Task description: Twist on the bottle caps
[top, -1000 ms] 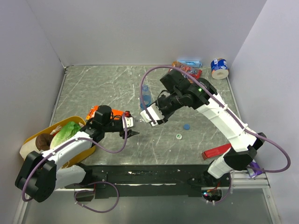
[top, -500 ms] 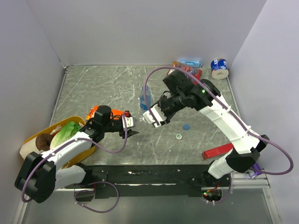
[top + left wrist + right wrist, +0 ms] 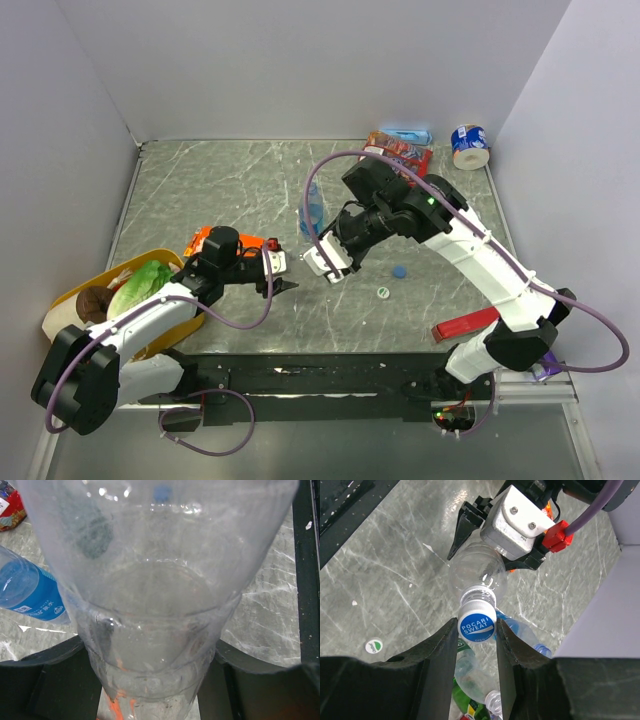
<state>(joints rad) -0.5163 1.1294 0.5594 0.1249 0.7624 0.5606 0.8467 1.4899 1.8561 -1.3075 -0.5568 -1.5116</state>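
Observation:
My left gripper (image 3: 283,283) is shut on a clear label-less bottle (image 3: 155,605), held level above the table. In the right wrist view that bottle (image 3: 477,572) points its neck at the camera, with the white-rimmed, blue-centred cap (image 3: 477,625) on the neck. My right gripper (image 3: 477,630) is shut on that cap, one finger on each side. The plain blue cap (image 3: 399,270) and the green-rimmed cap (image 3: 382,292) lie on the table. The blue-labelled water bottle (image 3: 312,210) lies behind the grippers. A green bottle (image 3: 470,707) shows beneath my right fingers.
A yellow bowl (image 3: 65,300) with lettuce sits at the near left. An orange packet (image 3: 203,238) lies beside my left wrist. Red snack packets (image 3: 400,148) and a blue-and-white can (image 3: 468,146) are at the back right. A red flat object (image 3: 462,325) lies near right.
My right gripper has shifted slightly nearer and to the left, and its wrist has turned at the bottle's neck. The left arm has stayed still.

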